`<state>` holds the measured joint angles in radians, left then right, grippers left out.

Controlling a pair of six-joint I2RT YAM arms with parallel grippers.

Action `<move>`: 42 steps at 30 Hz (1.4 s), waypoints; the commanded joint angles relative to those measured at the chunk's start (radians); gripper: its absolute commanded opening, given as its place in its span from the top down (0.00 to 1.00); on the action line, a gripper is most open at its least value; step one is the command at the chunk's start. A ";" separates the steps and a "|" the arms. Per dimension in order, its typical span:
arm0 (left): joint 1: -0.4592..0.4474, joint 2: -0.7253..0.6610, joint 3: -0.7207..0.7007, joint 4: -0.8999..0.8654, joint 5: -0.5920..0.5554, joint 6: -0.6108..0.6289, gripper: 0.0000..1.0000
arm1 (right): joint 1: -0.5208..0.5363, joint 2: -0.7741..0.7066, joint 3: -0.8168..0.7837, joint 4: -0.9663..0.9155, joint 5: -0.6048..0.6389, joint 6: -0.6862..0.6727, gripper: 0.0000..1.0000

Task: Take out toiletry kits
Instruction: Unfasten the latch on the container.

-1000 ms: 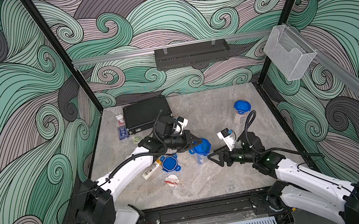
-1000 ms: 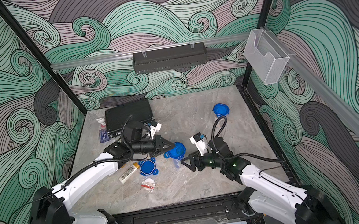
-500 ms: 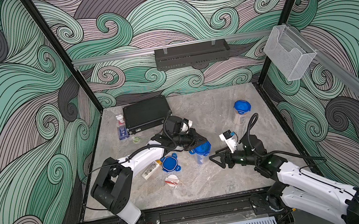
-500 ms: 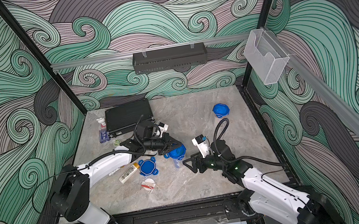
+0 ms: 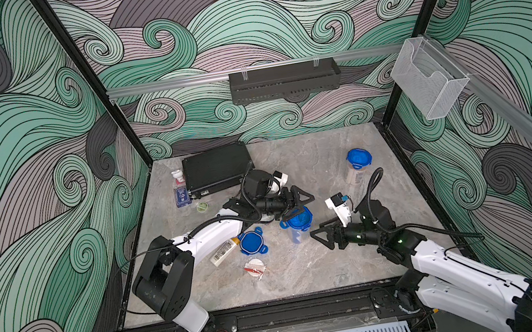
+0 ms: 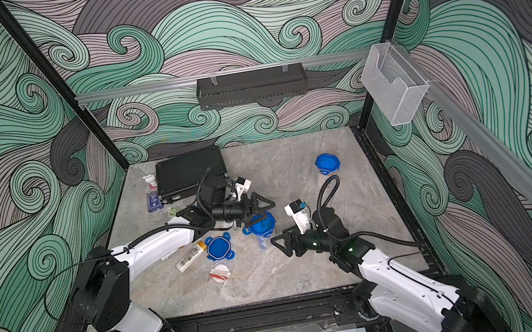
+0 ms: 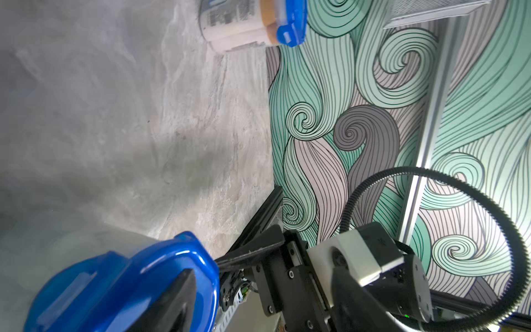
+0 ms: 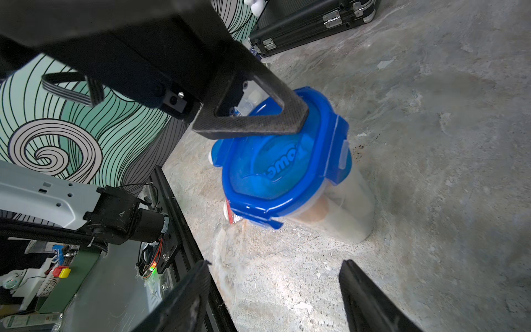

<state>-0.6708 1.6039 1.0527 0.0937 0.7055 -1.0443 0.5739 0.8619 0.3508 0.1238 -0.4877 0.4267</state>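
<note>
A clear tub (image 5: 297, 236) with a blue lid (image 8: 287, 161) stands up straight near the middle of the counter (image 5: 330, 273). A kit is inside it. Something tan and white shows through the wall, but I cannot tell what. The left hand (image 5: 300, 205) is right over the lid with its fingers (image 8: 258, 126) spread apart, and one of them rests on the lid's top. It holds nothing. The right hand (image 8: 275, 263) hangs just beside the tub at 4 o'clock, its fingers wide apart and empty too.

A second tub (image 5: 357, 173), lid on, stands at 2 o'clock. At 8 o'clock from the middle tub lie a loose lid (image 5: 251, 242), a white bottle (image 5: 222, 253) with a gold cap, and a round packet (image 5: 255, 267), already out.

The tub looks light and stiff, with smooth sides that could slip. It is tall and thin, so a push up high could tip it. I think one hand should squeeze the sides low down while the other lifts a clip flap at the lid's edge. The bottle could roll. The packet is flat and thin, so it is best pinched at its edge.
</note>
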 commanded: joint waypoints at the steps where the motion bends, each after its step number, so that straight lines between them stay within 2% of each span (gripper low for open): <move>1: -0.008 0.004 -0.002 -0.027 0.009 -0.002 0.17 | 0.001 -0.024 -0.004 0.012 0.004 -0.008 0.27; 4: -0.012 0.011 0.000 0.008 0.031 -0.026 0.13 | 0.001 -0.030 -0.009 0.014 0.005 -0.008 0.26; 15: -0.024 0.058 -0.018 0.123 0.094 -0.100 0.13 | 0.000 -0.030 -0.009 0.012 0.004 -0.011 0.26; 32: -0.023 0.103 -0.075 0.109 0.109 -0.093 0.11 | 0.001 -0.046 -0.010 0.004 0.012 -0.016 0.23; 34: -0.023 0.110 -0.081 0.115 0.112 -0.093 0.01 | 0.000 -0.049 -0.010 0.002 0.011 -0.017 0.22; 42: -0.015 0.128 -0.087 0.116 0.120 -0.087 0.01 | 0.000 -0.066 -0.037 0.065 -0.027 -0.014 0.19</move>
<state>-0.6872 1.6630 1.0176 0.3130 0.8440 -1.1500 0.5739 0.8082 0.3344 0.1345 -0.4919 0.4225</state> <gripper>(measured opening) 0.984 0.807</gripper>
